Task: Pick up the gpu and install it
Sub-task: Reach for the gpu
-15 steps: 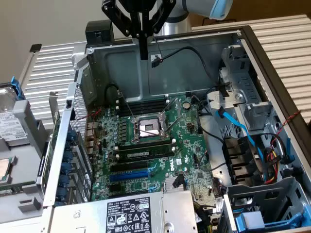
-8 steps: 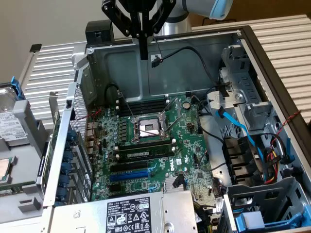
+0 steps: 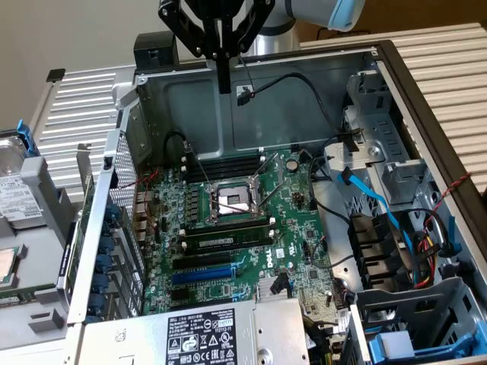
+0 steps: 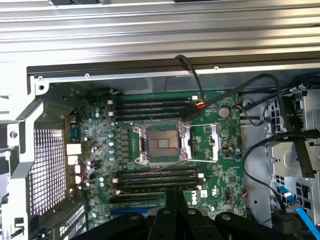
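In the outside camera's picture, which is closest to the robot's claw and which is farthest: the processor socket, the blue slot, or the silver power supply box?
1. The processor socket, in the middle of the exterior view, is nearest the gripper hanging above.
2. The blue slot lies lower in the view, beyond the socket.
3. The silver power supply box, at the view's bottom edge, is farthest.

The open computer case (image 3: 251, 114) is seen by the exterior view from above, at a slant and from a middle distance. In this view the power supply box (image 3: 202, 338) is placed at six o'clock and the gripper (image 3: 224, 87) at twelve o'clock. The wrist view is pointed down into the case from behind the gripper, and nearer. The motherboard (image 3: 297, 220) with its CPU socket (image 3: 236, 201) is shared by both views.
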You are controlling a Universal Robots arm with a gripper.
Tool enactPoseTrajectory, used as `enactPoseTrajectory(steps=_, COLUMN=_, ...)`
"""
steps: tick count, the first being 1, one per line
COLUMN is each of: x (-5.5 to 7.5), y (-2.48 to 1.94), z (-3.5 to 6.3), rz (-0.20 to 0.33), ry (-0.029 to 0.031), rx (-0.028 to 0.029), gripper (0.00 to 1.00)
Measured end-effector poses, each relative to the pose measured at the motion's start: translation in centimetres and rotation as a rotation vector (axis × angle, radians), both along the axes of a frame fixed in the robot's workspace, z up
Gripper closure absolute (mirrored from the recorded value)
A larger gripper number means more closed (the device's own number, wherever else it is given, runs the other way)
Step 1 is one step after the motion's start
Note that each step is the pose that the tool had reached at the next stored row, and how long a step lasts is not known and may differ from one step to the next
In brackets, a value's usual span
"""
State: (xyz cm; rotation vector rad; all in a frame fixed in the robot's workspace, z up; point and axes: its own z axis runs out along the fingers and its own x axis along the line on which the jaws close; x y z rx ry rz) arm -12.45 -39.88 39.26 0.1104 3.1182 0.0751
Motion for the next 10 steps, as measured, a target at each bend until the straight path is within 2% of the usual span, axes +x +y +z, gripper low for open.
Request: enactPoseTrajectory(steps=10, x=-4.4, y=0.0, z=0.33, rz=0.0, ry=-0.0005, rx=-0.0001, gripper=0.89)
